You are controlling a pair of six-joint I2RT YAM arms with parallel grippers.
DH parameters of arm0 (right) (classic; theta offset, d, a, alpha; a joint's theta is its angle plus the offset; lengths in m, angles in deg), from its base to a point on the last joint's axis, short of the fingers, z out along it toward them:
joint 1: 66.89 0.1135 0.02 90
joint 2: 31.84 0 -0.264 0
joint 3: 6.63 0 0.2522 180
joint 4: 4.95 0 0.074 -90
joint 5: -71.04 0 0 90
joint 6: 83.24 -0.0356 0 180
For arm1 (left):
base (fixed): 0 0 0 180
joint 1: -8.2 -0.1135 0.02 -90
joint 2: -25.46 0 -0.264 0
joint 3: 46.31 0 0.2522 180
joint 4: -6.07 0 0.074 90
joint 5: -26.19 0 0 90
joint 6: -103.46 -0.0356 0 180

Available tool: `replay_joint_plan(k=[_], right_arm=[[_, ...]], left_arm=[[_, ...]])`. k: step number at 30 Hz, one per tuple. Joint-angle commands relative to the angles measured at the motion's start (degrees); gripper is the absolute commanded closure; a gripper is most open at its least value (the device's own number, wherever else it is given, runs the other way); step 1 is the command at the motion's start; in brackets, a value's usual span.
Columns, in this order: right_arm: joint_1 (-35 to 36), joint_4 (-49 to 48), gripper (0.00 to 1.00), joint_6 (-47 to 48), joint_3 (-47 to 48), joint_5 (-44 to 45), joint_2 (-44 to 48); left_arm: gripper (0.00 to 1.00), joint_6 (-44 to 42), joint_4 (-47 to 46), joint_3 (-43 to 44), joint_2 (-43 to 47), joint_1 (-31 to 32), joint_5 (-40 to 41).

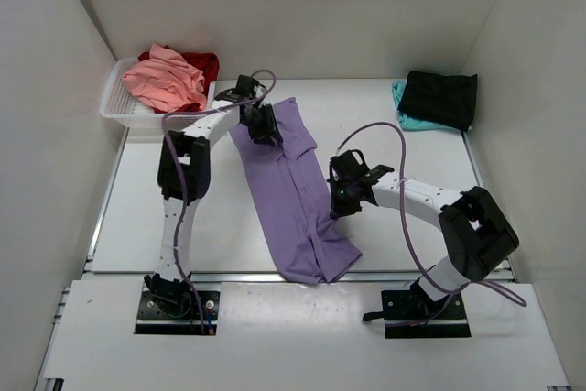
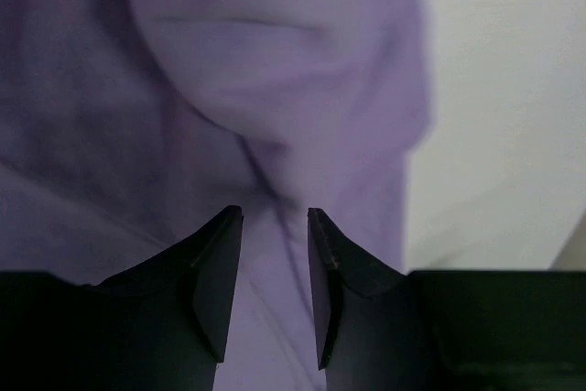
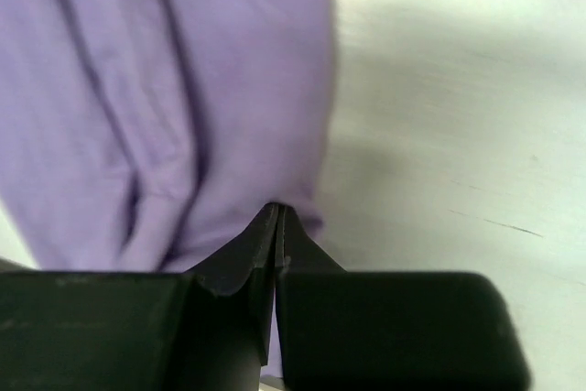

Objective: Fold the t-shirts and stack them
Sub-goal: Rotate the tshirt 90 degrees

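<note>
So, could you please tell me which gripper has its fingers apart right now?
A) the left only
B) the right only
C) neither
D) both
A: the left gripper shows a clear gap between its fingers above the purple shirt, while the right gripper is closed on that shirt's edge.

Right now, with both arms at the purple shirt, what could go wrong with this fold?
1. The right gripper is shut on only a thin edge of the lavender shirt, so the cloth may slip out on a lift.
2. The left gripper is open over the far end and grips nothing. A pull from the right alone could drag the shirt and skew it.
3. The shirt's near end lies at the table front edge and might slide off.
</note>
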Motion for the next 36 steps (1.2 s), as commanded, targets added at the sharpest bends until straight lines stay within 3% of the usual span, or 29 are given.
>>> replay_joint_plan(k=[1,3,8,10,16,21,26,29,32,36], right_arm=[[-0.8,-0.6,1.00,2.9,-2.5,1.1,3.0],[-0.1,0.0,1.00,3.0,-4.3,0.2,4.6],[2.0,1.1,1.00,2.2,-9.7,0.3,9.5],[1.8,1.4,1.00,1.4,-10.8,1.0,11.7],[0.1,0.9,1.00,1.3,-15.2,-0.2,16.3],[0.8,-1.0,1.00,1.3,-16.3,-1.6,14.1],[1.2,1.3,1.00,1.9,-13.6,-0.1,10.8],[0.6,0.5,1.00,3.4,-12.1,2.2,13.2],[-3.8,-3.2,1.00,5.8,-8.6,2.8,14.9],[-8.4,-7.9,1.00,9.8,-2.7,1.4,9.1]], left_arm=[[0.54,-1.5,5.6,6.0,-6.9,1.5,2.9],[0.54,-1.3,9.4,12.2,-12.6,1.5,3.2],[0.54,0.1,19.1,37.7,-25.1,1.5,3.3],[0.54,2.6,19.3,42.0,-28.5,0.9,1.5],[0.56,9.7,2.4,32.3,-27.6,-0.4,-2.2],[0.58,19.4,-8.6,39.7,-34.6,-0.7,-9.5],[0.58,30.3,-28.9,36.4,-36.4,-1.0,-13.5],[0.58,34.5,-38.1,39.3,-37.7,-1.2,-16.8],[0.57,38.8,-43.3,44.3,-36.4,-2.0,-19.2],[0.54,38.8,-35.6,45.9,-31.2,-2.2,-22.5]])
